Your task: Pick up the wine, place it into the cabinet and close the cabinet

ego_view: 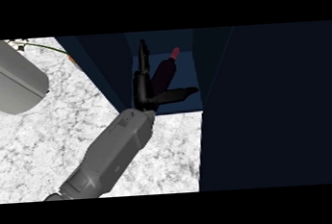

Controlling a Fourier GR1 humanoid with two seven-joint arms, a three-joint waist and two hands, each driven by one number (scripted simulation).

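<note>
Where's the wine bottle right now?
In the head view, upper centre: the wine bottle sits inside the dark cabinet, beside the left hand, just right of its straight fingers.

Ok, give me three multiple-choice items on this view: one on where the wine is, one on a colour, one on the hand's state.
1. The wine bottle is: A on a plate; B inside the cabinet; C in a sink.
2. The bottle's cap is: A red; B green; C white.
3. The left hand has its fingers: A curled into a fist; B straight; C hidden.

Answers:
1. B, the bottle sits in the cabinet's open recess.
2. A, its tip shows red.
3. B, the fingers stretch straight beside the bottle.
</note>
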